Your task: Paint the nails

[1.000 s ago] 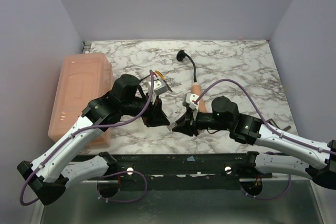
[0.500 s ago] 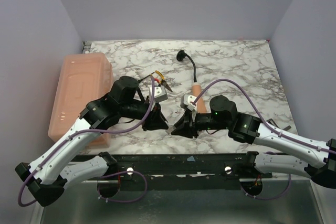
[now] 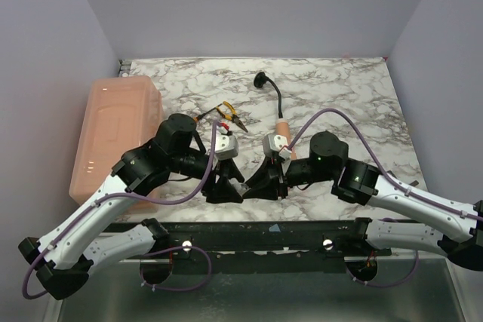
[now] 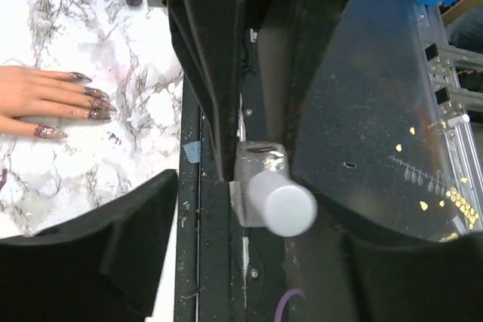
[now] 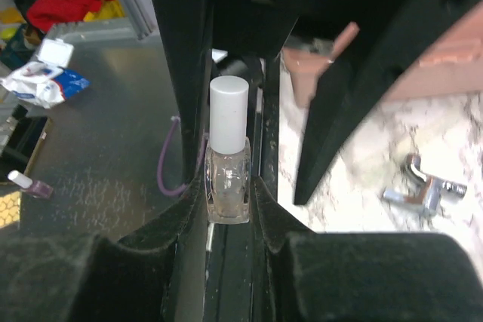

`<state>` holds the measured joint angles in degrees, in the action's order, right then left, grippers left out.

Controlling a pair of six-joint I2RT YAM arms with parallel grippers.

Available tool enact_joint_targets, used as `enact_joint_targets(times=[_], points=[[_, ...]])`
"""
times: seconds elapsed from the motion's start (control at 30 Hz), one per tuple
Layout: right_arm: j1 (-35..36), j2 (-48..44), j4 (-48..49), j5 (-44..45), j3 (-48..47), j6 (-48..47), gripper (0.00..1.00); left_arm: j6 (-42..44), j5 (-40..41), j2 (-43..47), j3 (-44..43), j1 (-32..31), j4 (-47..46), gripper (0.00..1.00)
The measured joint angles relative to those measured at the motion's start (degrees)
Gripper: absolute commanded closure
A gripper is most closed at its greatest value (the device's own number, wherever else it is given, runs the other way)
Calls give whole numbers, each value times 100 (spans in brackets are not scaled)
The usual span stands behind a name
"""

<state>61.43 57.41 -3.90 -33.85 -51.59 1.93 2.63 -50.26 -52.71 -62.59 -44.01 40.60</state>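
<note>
**At the counter's near edge: bottle clamped, cap between parted jaws**

Over the near edge of the counter (image 3: 339, 88) the two grippers meet tip to tip. The right gripper (image 3: 263, 184) is closed on the glass body of a clear bottle (image 5: 226, 179). The bottle's white cap (image 5: 229, 111) points at the left gripper (image 3: 226, 186), whose jaws stand partly apart with the cap between them and a gap on one side. The hand (image 4: 30, 96) lies flat on the marble, touching neither the bottle nor the grippers. Its dark nails (image 4: 90, 103) point toward the near edge. From above only its wrist stub shows, just behind the right gripper. Pliers (image 3: 226, 115) lie farther back, and a pink bin (image 3: 113, 133) sits at the left
</note>
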Motion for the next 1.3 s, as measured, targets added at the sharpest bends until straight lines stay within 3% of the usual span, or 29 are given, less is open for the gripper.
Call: enact_joint_targets(times=[0.07, 0.17, 0.4, 0.53, 0.87, 1.3], points=[[0, 0, 144, -131, -90, 2, 100, 11, -66, 50, 61, -7, -70, 24], [0, 0, 243, -249, -107, 4, 100, -37, -87, 205, 199, -4, -192, 3], [0, 2, 232, -308, -107, 11, 100, -319, 133, 789, 210, 2, -326, 2], [0, 0, 210, -162, -107, 20, 100, -570, 603, 927, 20, 2, -291, 6], [0, -96, 105, 835, -94, 15, 100, -1390, 1982, 706, -730, 2, 70, 30], [0, -96, 101, 1202, -94, 20, 100, -1853, 2323, 452, -802, 4, 240, 43]])
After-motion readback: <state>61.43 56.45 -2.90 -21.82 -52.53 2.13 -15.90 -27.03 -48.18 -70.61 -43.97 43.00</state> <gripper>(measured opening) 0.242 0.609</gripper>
